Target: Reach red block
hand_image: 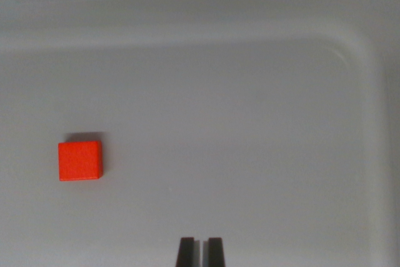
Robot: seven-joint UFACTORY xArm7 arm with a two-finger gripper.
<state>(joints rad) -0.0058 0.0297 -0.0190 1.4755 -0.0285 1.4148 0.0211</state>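
Observation:
A red block (80, 161) lies flat on the floor of a white tray (250, 92), toward the wrist view's left. My gripper (200, 251) shows at the bottom edge as two dark fingertips (186, 252) standing close together with only a thin gap and nothing between them. The block sits well off to the left of the fingertips and a little above them in the picture, apart from them.
The tray's raised rim (375, 67) curves along the top and down the wrist view's right side. Bare tray floor surrounds the block on all sides.

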